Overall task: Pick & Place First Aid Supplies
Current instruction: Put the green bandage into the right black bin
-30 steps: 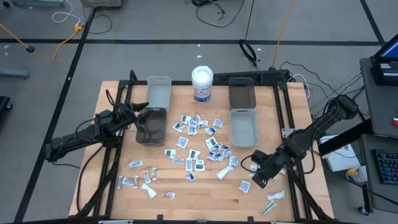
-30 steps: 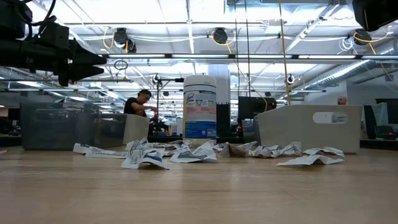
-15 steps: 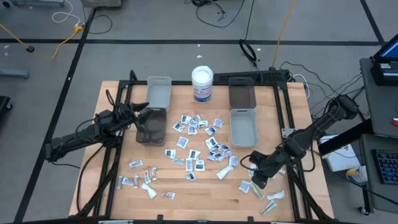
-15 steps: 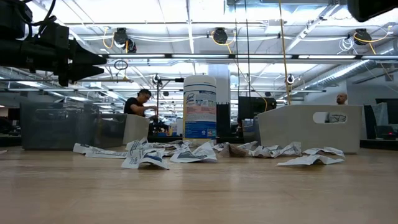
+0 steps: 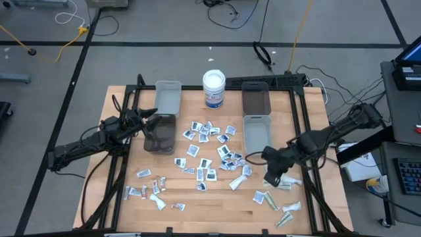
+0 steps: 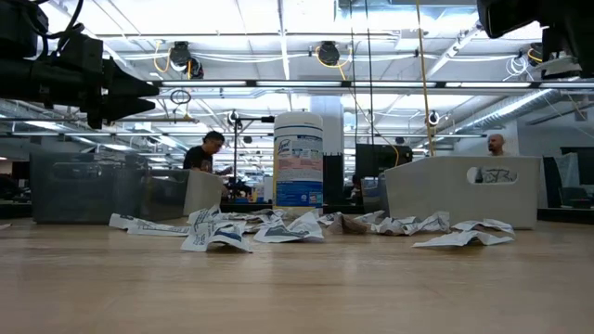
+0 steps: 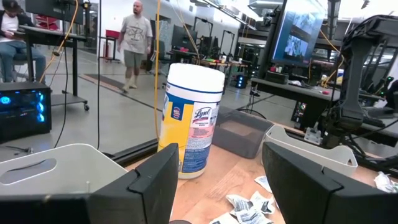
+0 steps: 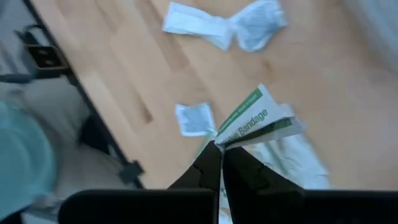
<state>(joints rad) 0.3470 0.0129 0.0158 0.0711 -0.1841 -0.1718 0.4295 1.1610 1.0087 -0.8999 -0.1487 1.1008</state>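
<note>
High view straight down; low view level across table (image 6: 297, 288); both share tub (image 5: 214, 89).

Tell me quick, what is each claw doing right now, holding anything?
Left gripper: open, empty, over the dark bin.
Right gripper: shut on a bandage packet, lifted above the table.

Right arm reaches in from the tabletop's right edge, elbow bent, wrist angled down; right gripper (image 5: 271, 178) sits over the right-front part, fingers (image 8: 208, 167) pinched together on a bandage sachet (image 8: 255, 124) (lifted clear of the surface, it dangles from the tips). Left arm stretches in low from the left edge, roughly level; left gripper (image 5: 152, 119) hovers at mid-left, fingers (image 7: 152, 180) spread wide, nothing between them.
</note>
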